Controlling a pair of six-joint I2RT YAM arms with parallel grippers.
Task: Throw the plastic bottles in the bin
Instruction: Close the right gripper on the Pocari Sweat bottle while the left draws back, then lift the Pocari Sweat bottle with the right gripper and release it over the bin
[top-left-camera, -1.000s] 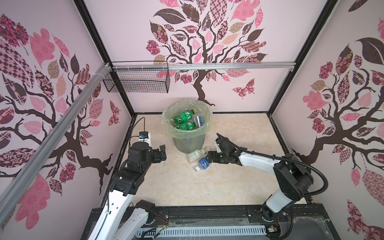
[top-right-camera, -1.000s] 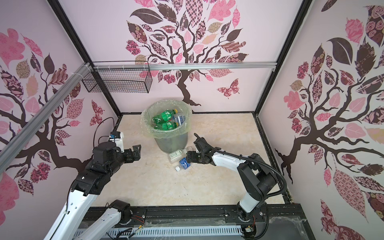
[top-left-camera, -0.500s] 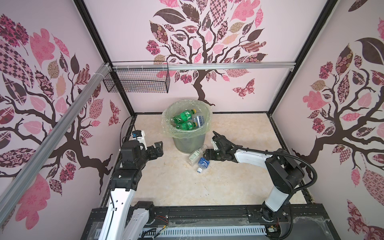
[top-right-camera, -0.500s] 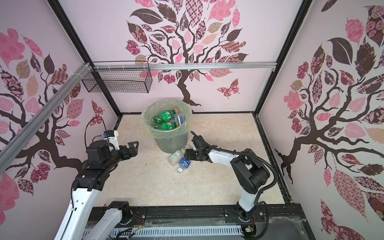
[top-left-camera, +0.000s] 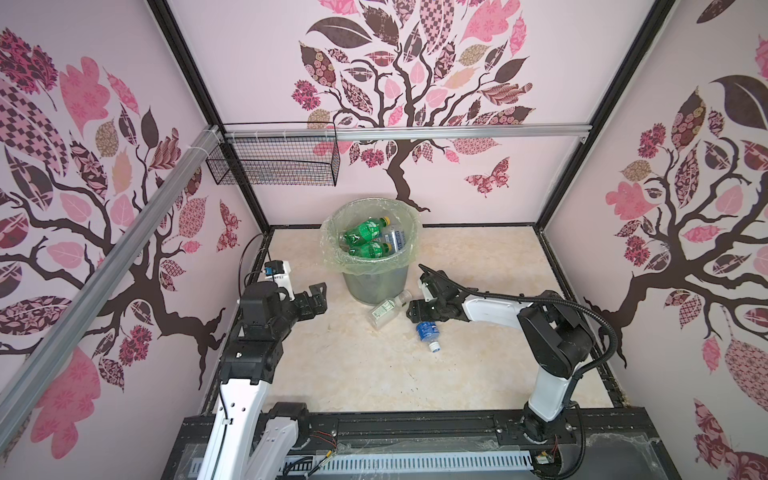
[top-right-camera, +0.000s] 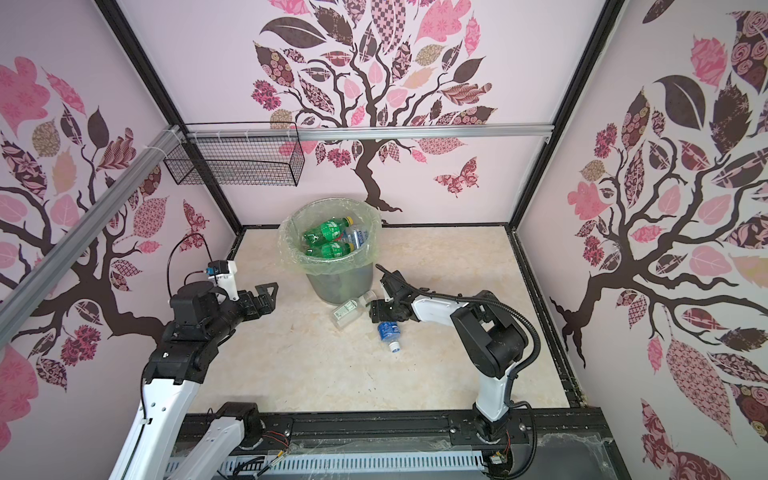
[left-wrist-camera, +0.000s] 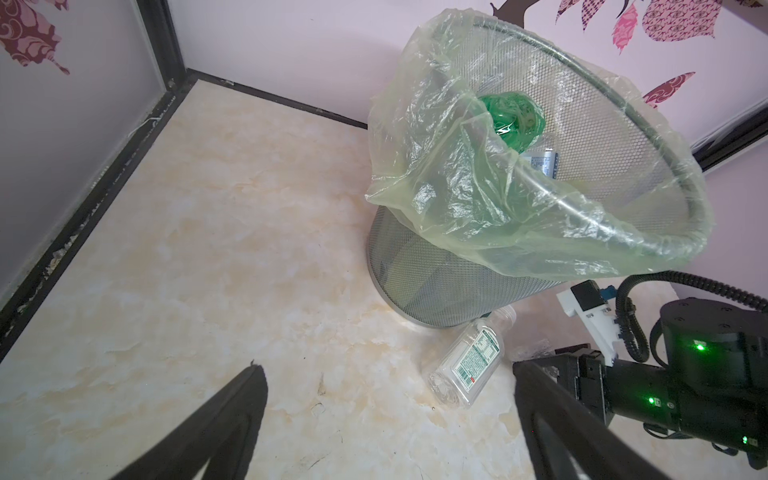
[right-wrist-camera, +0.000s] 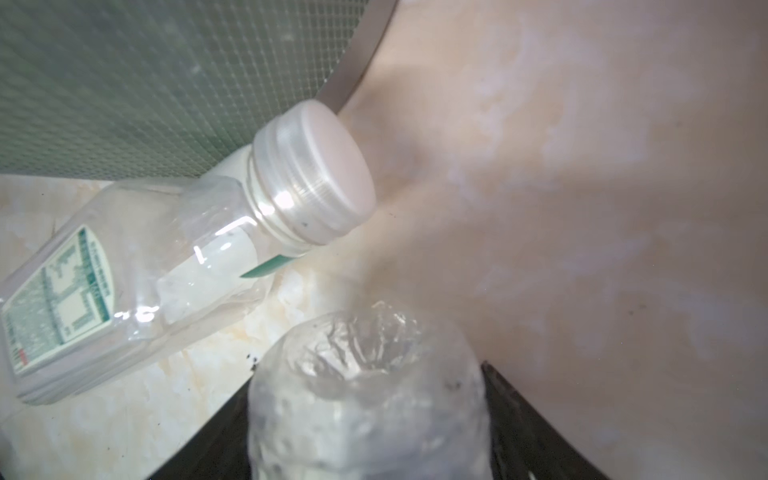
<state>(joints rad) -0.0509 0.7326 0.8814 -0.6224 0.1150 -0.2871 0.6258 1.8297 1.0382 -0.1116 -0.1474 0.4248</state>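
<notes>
The bin (top-left-camera: 370, 266) (top-right-camera: 332, 266) stands at the back of the floor with green (top-left-camera: 365, 230) and clear plastic bottles inside. A clear white-labelled bottle (top-left-camera: 384, 309) (left-wrist-camera: 469, 365) (right-wrist-camera: 124, 270) lies against the bin's foot. Just right of it lies a clear blue-labelled bottle (top-left-camera: 427, 331) (top-right-camera: 390, 330). My right gripper (top-left-camera: 411, 311) (right-wrist-camera: 365, 374) is low over that bottle's base end. The base (right-wrist-camera: 365, 395) fills the gap between the black fingers, which touch both its sides. My left gripper (top-left-camera: 316, 299) (left-wrist-camera: 386, 374) hangs open and empty, left of the bin.
A black wire-mesh basket (top-left-camera: 274, 162) hangs from the aluminium rail (top-left-camera: 457, 132) on the back wall. Patterned walls close the floor on three sides. The bin's mesh wall (right-wrist-camera: 166, 83) is close beside my right gripper. A black rail (top-left-camera: 415, 424) runs along the front edge.
The right gripper's jaws have narrowed round the blue-labelled bottle, whose cap end has swung right. The left arm stayed left of the bin, gripper still open.
</notes>
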